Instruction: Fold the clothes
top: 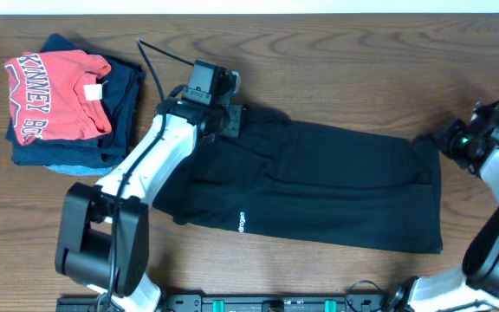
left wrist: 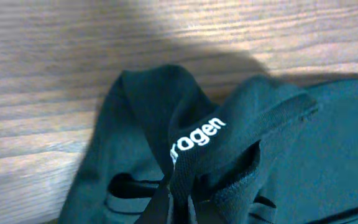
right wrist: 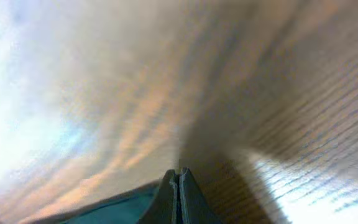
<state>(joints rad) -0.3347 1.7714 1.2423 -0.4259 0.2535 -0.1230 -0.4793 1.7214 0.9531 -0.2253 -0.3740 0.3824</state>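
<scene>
The black garment [top: 336, 186] lies spread flat across the middle of the wooden table, with a tiny white logo [top: 242, 222] near its front edge. My left gripper [top: 230, 120] is at the garment's far left corner. In the left wrist view the fingers [left wrist: 179, 208] are shut on a bunched fold of the black fabric [left wrist: 328, 143] carrying white lettering [left wrist: 196, 138]. My right gripper [top: 440, 139] is at the garment's far right corner. In the right wrist view its fingers [right wrist: 178, 186] are pressed together low over the table, with the fabric edge [right wrist: 117, 208] reaching them.
A pile of folded clothes sits at the far left: a red T-shirt with white lettering [top: 55, 95] on navy [top: 128, 95] and light blue [top: 68, 165] garments. A black cable [top: 158, 52] runs over my left arm. Bare wood [top: 345, 69] lies behind the garment.
</scene>
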